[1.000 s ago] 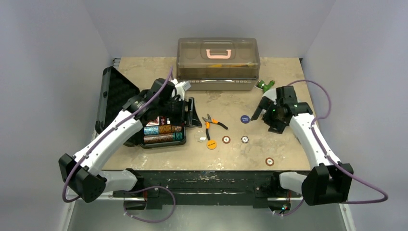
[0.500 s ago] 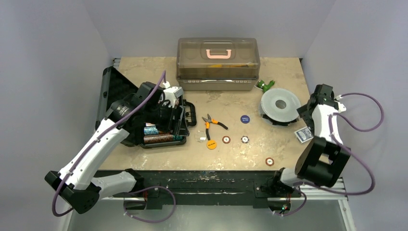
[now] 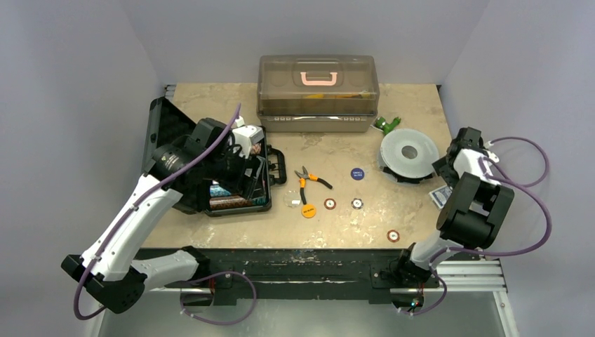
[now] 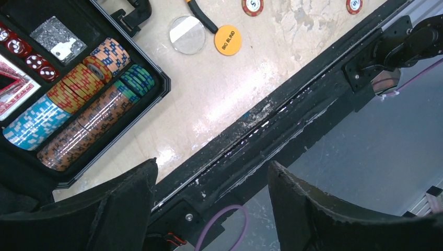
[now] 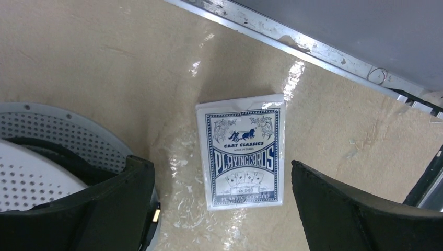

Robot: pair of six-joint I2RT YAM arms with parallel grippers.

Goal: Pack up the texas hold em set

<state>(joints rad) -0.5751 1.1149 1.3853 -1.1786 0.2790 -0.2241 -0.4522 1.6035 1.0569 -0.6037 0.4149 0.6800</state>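
From above, the black briefcase (image 3: 242, 205) lies open at the table's left, loose chips (image 3: 330, 204) are scattered mid-table, and the card deck (image 3: 440, 197) sits near the right edge

At the left wrist, the left gripper (image 4: 209, 178) hangs spread and empty above the open case; ribbed chip rows (image 4: 78, 120) and glossy red dice (image 4: 26, 52) fill the tray

At the right wrist, the right gripper (image 5: 219, 172) is spread wide astride the deck, a flat, film-wrapped box that is probably light, stiff and slippery, best pinched across its long edges
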